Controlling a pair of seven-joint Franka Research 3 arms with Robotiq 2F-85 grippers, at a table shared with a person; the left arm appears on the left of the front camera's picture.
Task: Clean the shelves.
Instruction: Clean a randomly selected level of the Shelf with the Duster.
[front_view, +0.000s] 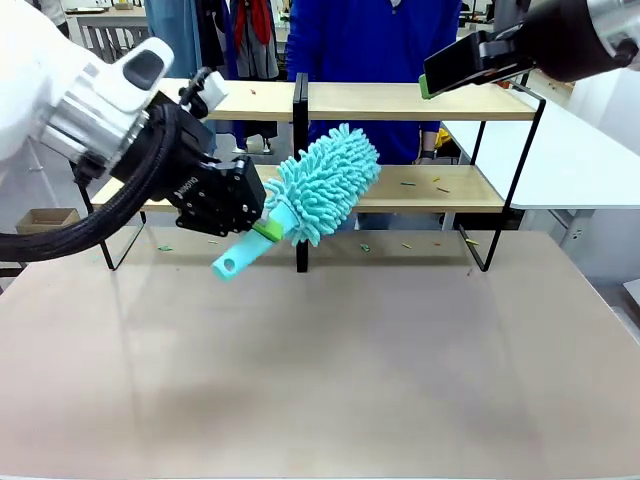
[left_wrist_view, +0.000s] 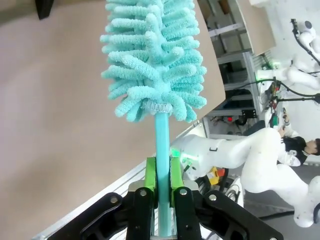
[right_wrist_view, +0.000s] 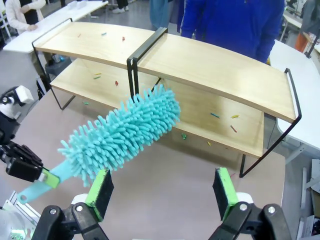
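Observation:
The shelves (front_view: 400, 100) (right_wrist_view: 210, 65) stand at the table's far side, two tiers of light-wood boards on a thin black frame with a central post, with small coloured scraps (right_wrist_view: 222, 116) scattered on them. My left gripper (front_view: 262, 228) (left_wrist_view: 162, 182) is shut on the teal handle of a fluffy turquoise duster (front_view: 325, 180) (left_wrist_view: 152, 55) (right_wrist_view: 125, 132). The duster head hangs in front of the central post at the lower tier's height. My right gripper (front_view: 425, 85) (right_wrist_view: 162, 192) hovers open high above the table, near the upper right board, holding nothing.
A person in a blue top (front_view: 375, 40) stands behind the shelves. White tables (front_view: 590, 150) lie to the right. The brownish tabletop (front_view: 330, 370) stretches bare in front of the rack. A small cardboard box (front_view: 45, 217) sits on the floor at left.

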